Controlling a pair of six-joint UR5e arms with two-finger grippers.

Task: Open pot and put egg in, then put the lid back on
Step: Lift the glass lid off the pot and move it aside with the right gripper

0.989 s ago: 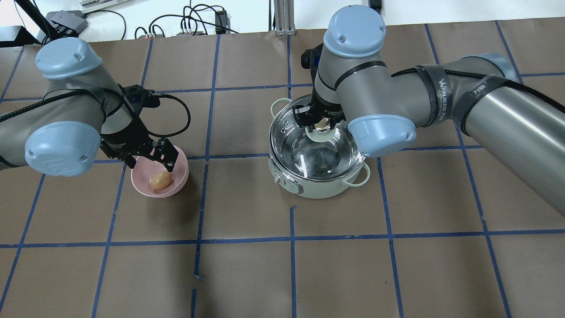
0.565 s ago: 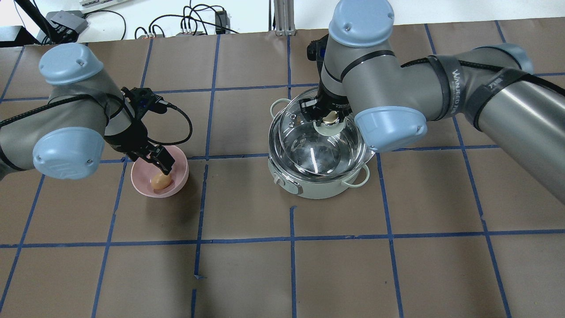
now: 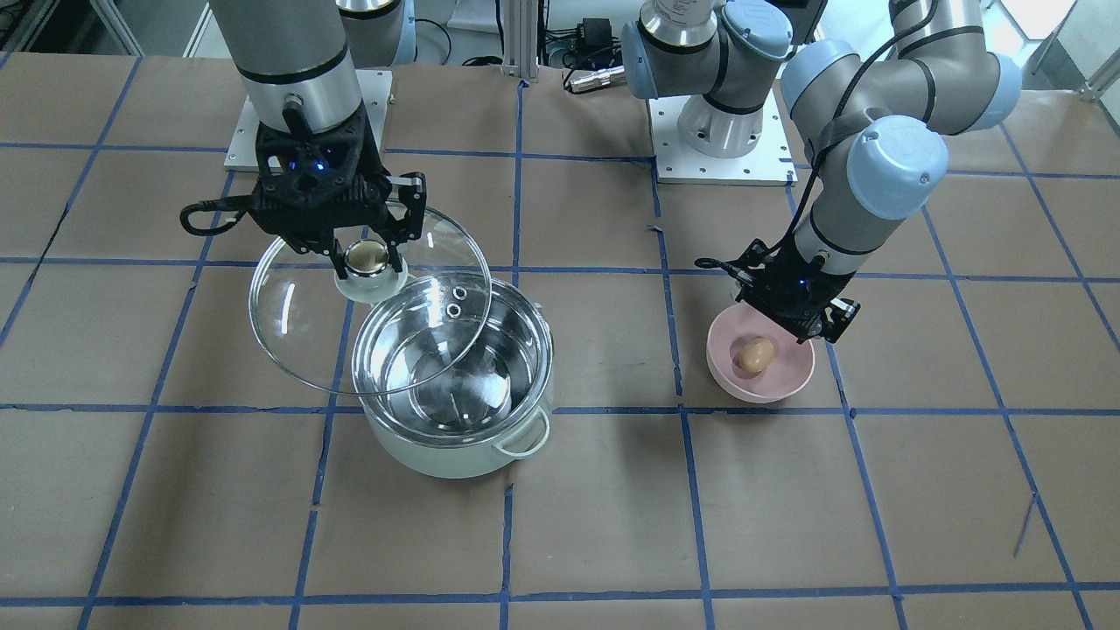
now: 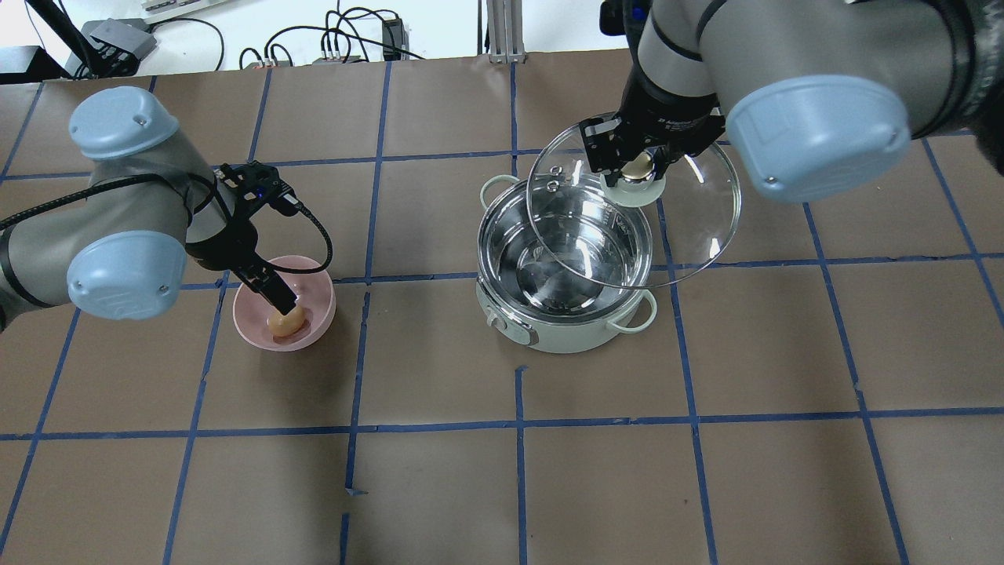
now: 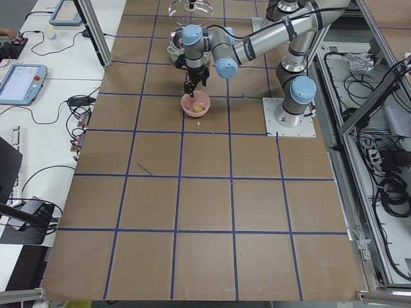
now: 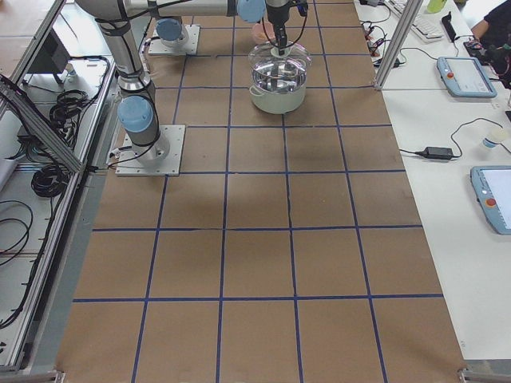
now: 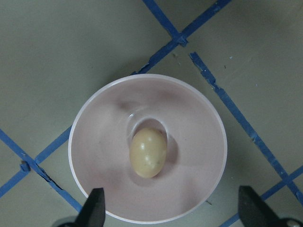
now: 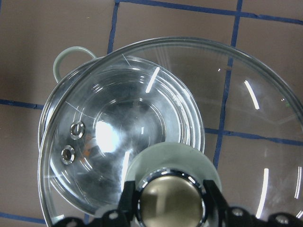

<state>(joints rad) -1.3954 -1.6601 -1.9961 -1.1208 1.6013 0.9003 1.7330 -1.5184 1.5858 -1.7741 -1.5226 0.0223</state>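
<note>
Pot [image 4: 566, 336] stands open on table [image 4: 471, 479], steel inside bare, no egg in it. Lid [image 4: 694, 227] is off the rim and in the air, hanging toward the robot's right side of the pot; in the overhead view its glass overlaps part of the pot mouth. Right gripper [image 4: 637, 166] holds it, jaws closed on the knob [image 8: 170, 204], one finger either side of the cream-gold cap. Opening step judged as good as done, though the lid is not set down anywhere. Pink bowl [image 7: 94, 123] sits well apart on the robot's left, with egg [image 7: 148, 152] lying loose at its bottom, untouched. Left gripper [image 3: 805, 319] hangs just over the bowl, jaws spread wide and holding nothing; in the wrist view the fingertips [image 7: 94, 209] show at the bowl's near edge, egg not between them. Left to do, by my reckoning: grasp egg, carry it across, place it in the pot, return the lid.
</note>
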